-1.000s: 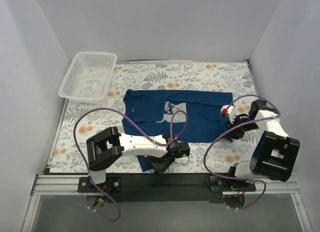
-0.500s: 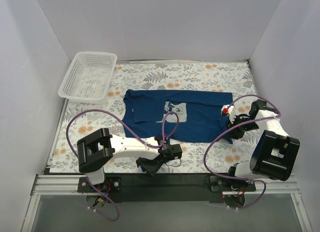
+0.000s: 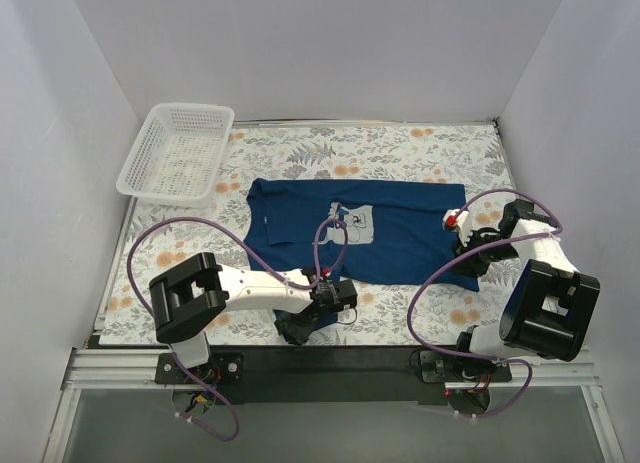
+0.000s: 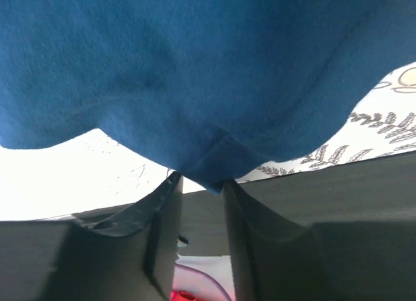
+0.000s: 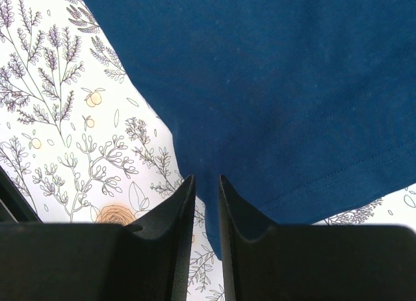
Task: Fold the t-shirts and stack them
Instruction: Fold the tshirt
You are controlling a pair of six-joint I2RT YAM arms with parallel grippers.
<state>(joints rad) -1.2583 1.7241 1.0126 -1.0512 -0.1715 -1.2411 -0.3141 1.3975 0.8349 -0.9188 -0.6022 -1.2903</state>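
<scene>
The t-shirt (image 3: 400,248) lies spread flat, reaching away ahead of both grippers, with its near edge at their fingertips. The right gripper (image 5: 207,181) stands narrow, poised over the shirt's corner. The left gripper (image 4: 201,181) is also narrow, with a hem corner dipping between its tips, though I cannot tell whether it grips firmly. This looks like taking hold for fold 1. Next, the 2 grippers likely need to lift together and carry the near edge forward evenly.
</scene>
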